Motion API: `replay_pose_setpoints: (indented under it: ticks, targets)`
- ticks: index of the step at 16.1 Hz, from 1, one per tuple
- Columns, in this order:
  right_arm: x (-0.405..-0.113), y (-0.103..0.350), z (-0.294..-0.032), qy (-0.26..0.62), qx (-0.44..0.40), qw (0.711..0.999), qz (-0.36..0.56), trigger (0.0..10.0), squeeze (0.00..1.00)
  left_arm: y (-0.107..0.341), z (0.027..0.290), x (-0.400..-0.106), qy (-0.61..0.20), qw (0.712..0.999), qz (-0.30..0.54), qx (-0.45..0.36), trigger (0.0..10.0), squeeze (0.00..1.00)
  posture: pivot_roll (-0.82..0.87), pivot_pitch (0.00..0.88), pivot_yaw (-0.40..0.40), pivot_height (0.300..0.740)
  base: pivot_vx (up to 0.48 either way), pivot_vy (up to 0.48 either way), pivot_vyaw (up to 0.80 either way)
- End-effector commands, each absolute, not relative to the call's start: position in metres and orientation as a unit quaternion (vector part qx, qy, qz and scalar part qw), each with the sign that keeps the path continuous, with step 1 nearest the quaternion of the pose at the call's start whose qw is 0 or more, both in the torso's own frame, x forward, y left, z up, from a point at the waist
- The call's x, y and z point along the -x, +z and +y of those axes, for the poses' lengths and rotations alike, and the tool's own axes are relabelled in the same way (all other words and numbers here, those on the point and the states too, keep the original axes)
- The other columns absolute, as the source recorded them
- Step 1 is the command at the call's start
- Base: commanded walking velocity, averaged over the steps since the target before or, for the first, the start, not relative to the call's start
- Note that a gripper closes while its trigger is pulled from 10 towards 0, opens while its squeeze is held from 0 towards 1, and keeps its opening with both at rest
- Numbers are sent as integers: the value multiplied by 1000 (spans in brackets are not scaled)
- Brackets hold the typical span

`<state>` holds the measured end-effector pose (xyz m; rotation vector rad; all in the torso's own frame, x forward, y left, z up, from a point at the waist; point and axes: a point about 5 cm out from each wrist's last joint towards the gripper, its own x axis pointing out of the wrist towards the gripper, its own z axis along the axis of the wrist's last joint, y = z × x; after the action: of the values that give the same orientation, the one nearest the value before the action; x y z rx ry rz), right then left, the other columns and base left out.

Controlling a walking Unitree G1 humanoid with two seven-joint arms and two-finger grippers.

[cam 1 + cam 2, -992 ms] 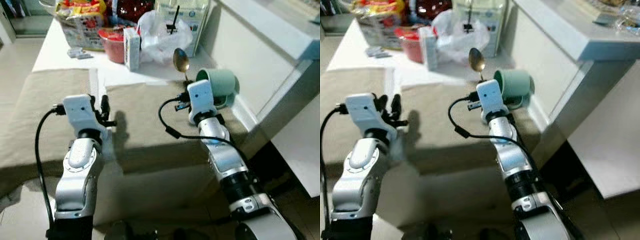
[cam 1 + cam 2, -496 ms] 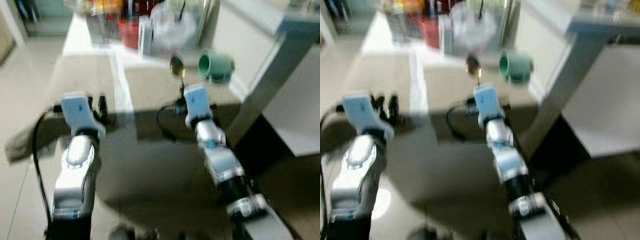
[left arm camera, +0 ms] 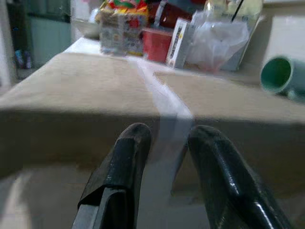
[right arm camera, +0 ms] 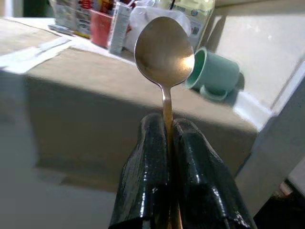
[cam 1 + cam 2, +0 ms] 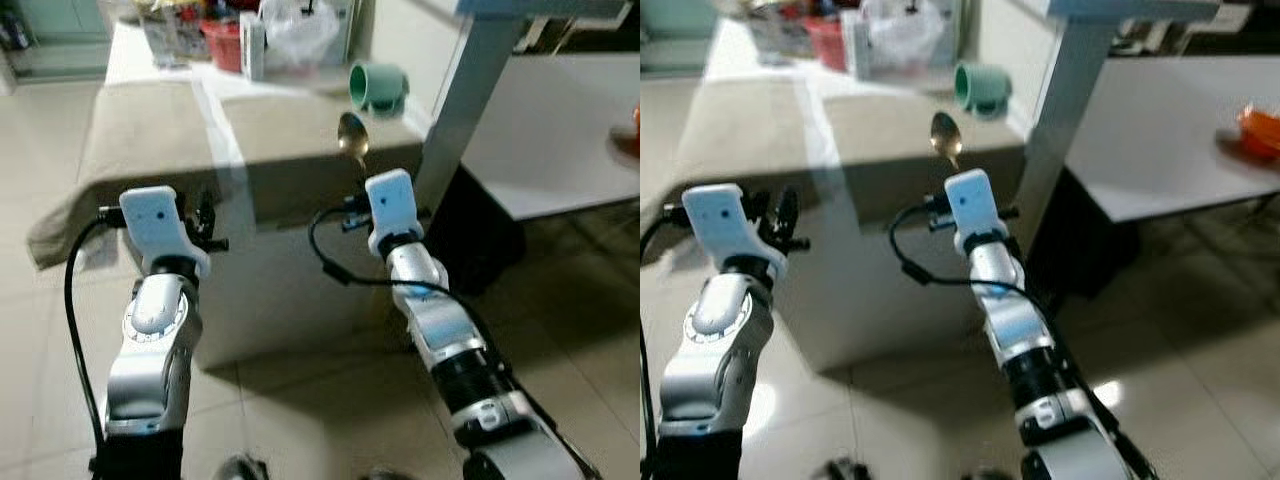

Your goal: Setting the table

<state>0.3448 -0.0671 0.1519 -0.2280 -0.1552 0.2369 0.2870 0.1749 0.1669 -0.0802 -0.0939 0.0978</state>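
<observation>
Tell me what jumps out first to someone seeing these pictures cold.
The spoon stands out first: it is held upright, bowl up, by its handle in the shut right pincer, in front of the cloth-covered table. Behind it a green mug lies on its side near the table's right edge. The left pincer hovers open and empty before the table's near edge.

Home dining/kitchen area.
Tiled floor (image 5: 300, 400), table (image 5: 150, 130) under a beige cloth, far end cluttered with snack packs (image 3: 119, 26), a red tub (image 5: 222, 45), a plastic bag (image 5: 300, 25) and a green mug (image 5: 377, 87) on its side. White counter (image 5: 1140, 130) beside it, something orange (image 5: 1260, 128) on top.
</observation>
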Motion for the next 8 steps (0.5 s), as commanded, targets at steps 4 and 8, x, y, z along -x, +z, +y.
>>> replay_pose_setpoints:
  ticks: [4,8]
  targets:
    - [-347,151,-72,114,111,985,-70,0,0,168,167,-288,35,998,-48,38,10000,0,-27,53,-29,740,0,0,0]
    - [-349,149,-71,121,108,985,-59,0,0,169,165,-288,31,998,-51,34,10000,0,-25,40,-30,740,0,0,0]
